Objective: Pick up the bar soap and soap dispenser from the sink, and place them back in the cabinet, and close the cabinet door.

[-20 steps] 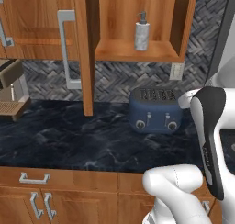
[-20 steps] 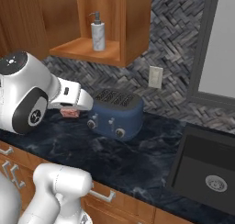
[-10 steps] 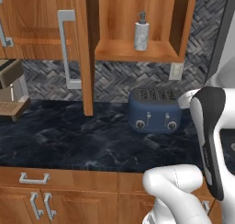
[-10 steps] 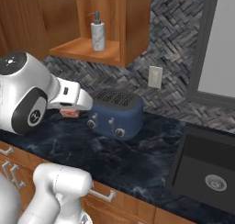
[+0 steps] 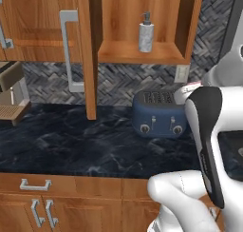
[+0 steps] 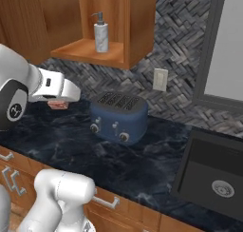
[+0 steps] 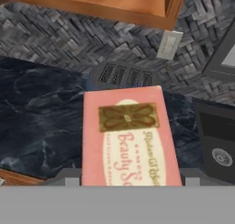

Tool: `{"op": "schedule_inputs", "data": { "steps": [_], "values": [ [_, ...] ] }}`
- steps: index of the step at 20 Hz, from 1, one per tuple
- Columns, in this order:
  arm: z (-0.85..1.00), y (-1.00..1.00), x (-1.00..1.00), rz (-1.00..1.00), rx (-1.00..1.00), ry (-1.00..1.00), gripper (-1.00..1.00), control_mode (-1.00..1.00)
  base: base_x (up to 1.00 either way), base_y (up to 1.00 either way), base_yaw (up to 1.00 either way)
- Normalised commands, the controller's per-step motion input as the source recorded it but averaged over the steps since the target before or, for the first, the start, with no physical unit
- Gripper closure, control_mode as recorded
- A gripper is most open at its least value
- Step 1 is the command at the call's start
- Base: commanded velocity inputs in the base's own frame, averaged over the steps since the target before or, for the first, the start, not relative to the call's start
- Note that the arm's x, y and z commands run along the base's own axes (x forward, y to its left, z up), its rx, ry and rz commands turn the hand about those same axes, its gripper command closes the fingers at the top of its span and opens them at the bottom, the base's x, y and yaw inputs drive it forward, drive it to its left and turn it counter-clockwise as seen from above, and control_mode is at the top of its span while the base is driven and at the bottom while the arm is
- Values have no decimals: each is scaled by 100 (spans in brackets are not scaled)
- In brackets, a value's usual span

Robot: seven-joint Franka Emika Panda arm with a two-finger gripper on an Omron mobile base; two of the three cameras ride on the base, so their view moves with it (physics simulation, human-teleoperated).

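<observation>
Right base view: soap dispenser [image 6: 100,33] inside cabinet [image 6: 137,26]; hand [image 6: 59,104] pinching bar soap [image 6: 58,105].

A pink bar soap [image 7: 128,138], gold emblem and script on its face, hangs above the dark counter. The grey soap dispenser [image 5: 145,33] stands upright in the open wood cabinet [image 5: 142,53] (door [image 5: 73,45] swung wide). The black sink [image 6: 211,176] lies rightward.

"Beauty So…" on bar soap [image 7: 126,136]
</observation>
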Motion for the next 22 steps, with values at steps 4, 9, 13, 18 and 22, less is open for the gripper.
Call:
{"op": "schedule_inputs", "data": {
  "steps": [4,9,13,18,22],
  "values": [
    [46,7,18,0,0,-1,100,-100,0,0,0],
    [39,9,37,0,0,-1,100,-100,0,0,0],
    [43,18,50,0,0,0,100,-100,0,0,0],
    [27,11,43,0,0,0,100,-100,0,0,0],
    [2,0,33,3,0,-1,100,-100,0,0,0]
  ]
}}
